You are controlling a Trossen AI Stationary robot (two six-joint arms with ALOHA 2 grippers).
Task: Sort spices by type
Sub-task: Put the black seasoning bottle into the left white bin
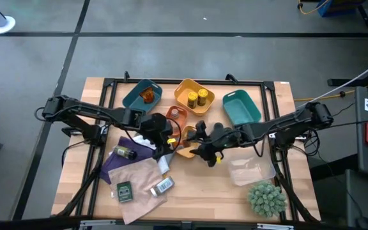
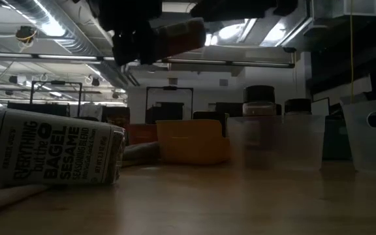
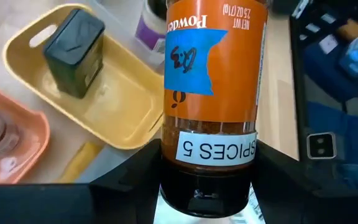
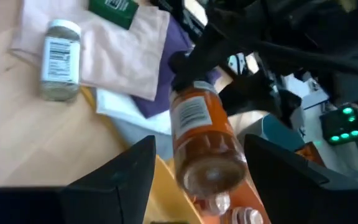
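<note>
- Loose spices at the table's 7 to 8 o'clock: a jar [image 1: 125, 153] lying on a purple cloth [image 1: 117, 167], with a flat green packet [image 1: 124, 190] and a grey-lidded jar [image 1: 163, 186] on a beige cloth [image 1: 139, 176].
- Blue tray [image 1: 133, 101] at 11 o'clock: it holds one amber jar [image 1: 147, 96].
- Left gripper [image 1: 161, 132], just at 9 o'clock of the table's centre: its jaws are clamped partway on the dark lid end of the orange spice jar [image 3: 216, 74], which is held clear of the table and lies roughly level.
- Handling: the orange spice jar looks stiff, light and smooth-walled, so it may slip or swing when held by one end. I judge the straight labelled body to be the surest place to grip, squarely across its width.
- Salmon tray [image 1: 175, 112], just 12 o'clock of centre: it holds something small that I cannot make out.
- Yellow tray [image 1: 183, 88] at 12 o'clock: it holds two dark jars with yellow tops [image 1: 197, 97].
- Second yellow tray [image 3: 123, 118], under the grippers: it holds a dark tin [image 3: 73, 53].
- Right gripper [image 4: 201, 149], just at 3 o'clock of centre: its jaws are spread wide and hold nothing. The jar's far end points in between them, and I cannot tell whether it touches.
- Teal tray [image 1: 248, 114] at 1 o'clock and clear tray [image 1: 251, 171] at 4 o'clock: no spice shows in either.
</note>
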